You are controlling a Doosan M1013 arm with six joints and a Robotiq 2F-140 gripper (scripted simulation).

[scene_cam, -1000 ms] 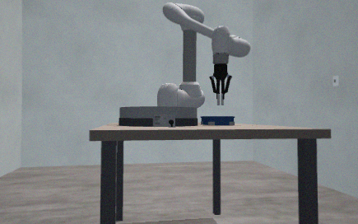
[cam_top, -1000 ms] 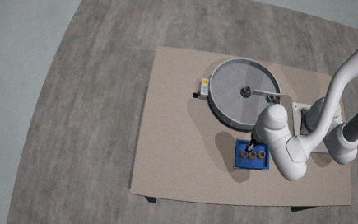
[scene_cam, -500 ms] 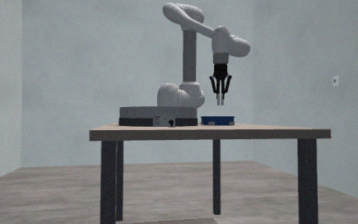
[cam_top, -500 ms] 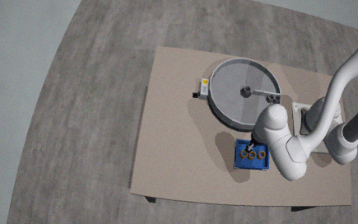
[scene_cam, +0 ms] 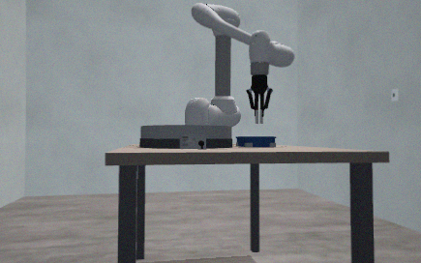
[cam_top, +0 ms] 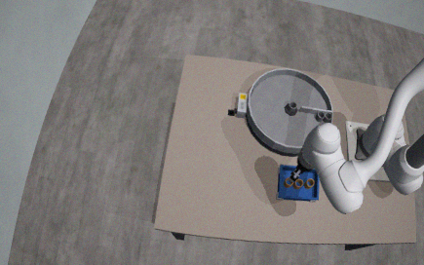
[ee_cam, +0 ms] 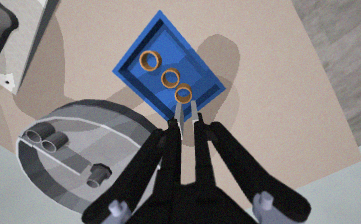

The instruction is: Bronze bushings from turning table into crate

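Where tan table [scene_cam: 286, 156] stands: grey floor [scene_cam: 49, 222].

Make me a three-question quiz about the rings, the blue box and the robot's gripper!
1. Where are the bronze bushings?
A) on the turning table
B) in the blue crate
C) on the floor

2. How many steel bushings lie at the turning table's rim?
A) two
B) four
C) none

3. What is the gripper doing?
A) holding a bronze bushing
B) gripping the crate
C) hanging slightly open and empty above the crate

Answers: 1 B, three orange rings sit in a row inside the crate; 2 A, a grey pair lies side by side; 3 C, nothing shows between the narrow fingers.
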